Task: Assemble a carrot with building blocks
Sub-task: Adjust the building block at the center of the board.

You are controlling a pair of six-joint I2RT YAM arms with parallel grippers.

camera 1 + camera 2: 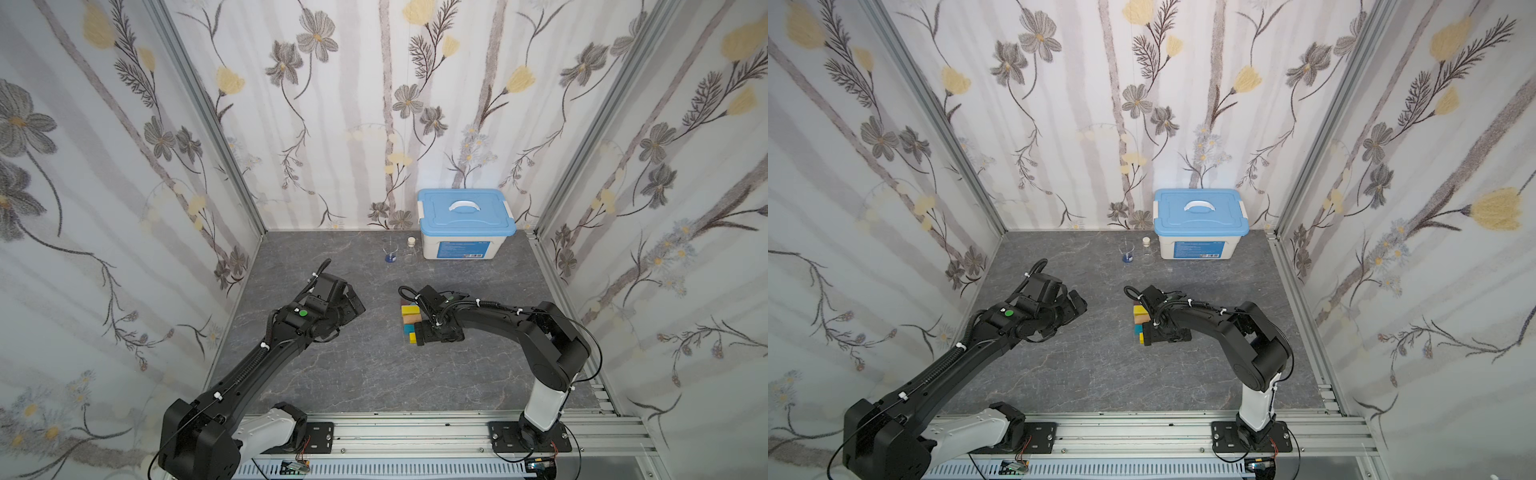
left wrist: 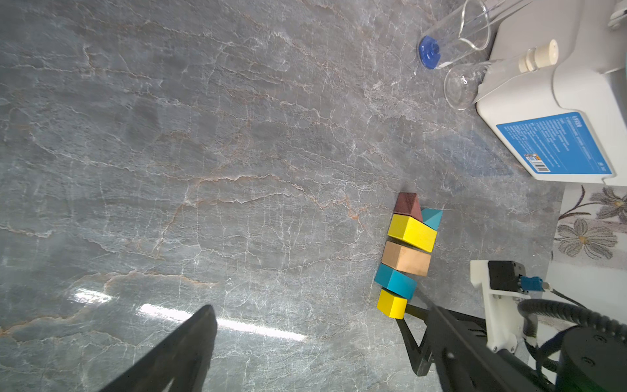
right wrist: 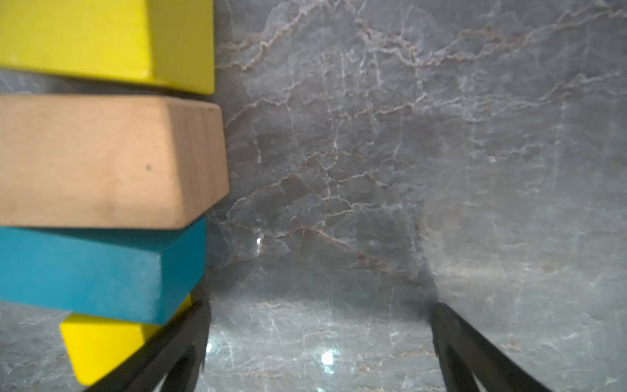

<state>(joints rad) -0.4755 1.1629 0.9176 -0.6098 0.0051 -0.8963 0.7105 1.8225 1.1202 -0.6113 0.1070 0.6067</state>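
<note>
The carrot lies flat on the grey marble table [image 1: 353, 365] as one tapering row of building blocks. From top to tip it runs maroon wedge [image 2: 406, 204], teal wedge [image 2: 433, 218], yellow brick [image 2: 411, 234], tan brick [image 2: 405, 259], teal brick [image 2: 395, 282] and yellow cube [image 2: 392, 304]. Both top views show the row [image 1: 410, 320] [image 1: 1140, 319], partly under the right arm. My right gripper [image 3: 320, 310] is open over bare table beside the tip, one finger [image 3: 176, 336] close against the yellow cube [image 3: 98, 342]; contact is unclear. My left gripper [image 2: 319, 315] [image 1: 355, 305] is open and empty, left of the row.
A white box with a blue lid [image 1: 465, 245] stands at the back wall. Beside it are a glass beaker with blue at its base [image 1: 390, 254] and a small stoppered flask [image 1: 411, 250]. Flowered walls close in three sides.
</note>
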